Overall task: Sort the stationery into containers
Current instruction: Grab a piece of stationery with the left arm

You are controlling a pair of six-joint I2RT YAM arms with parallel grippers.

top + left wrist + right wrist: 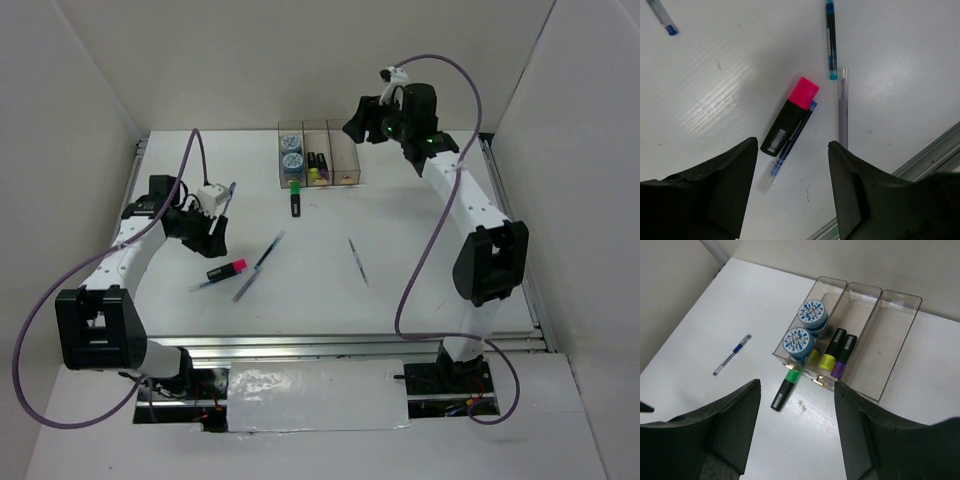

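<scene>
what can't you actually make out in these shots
- Left wrist view: the blue pen, its middle under the pink highlighter.
- Left wrist view: another pen, cut off by the top edge.
- Left wrist view: the grey pen, its lower end behind a finger of the left gripper.

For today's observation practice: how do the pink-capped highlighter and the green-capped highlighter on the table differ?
The pink-capped highlighter has a pink cap; the green-capped highlighter has a green one. The pink one lies far from the containers with a thin pen alongside it; the green one lies alone, its cap end right by them. Both have black bodies and lie flat, outside the containers.
</scene>
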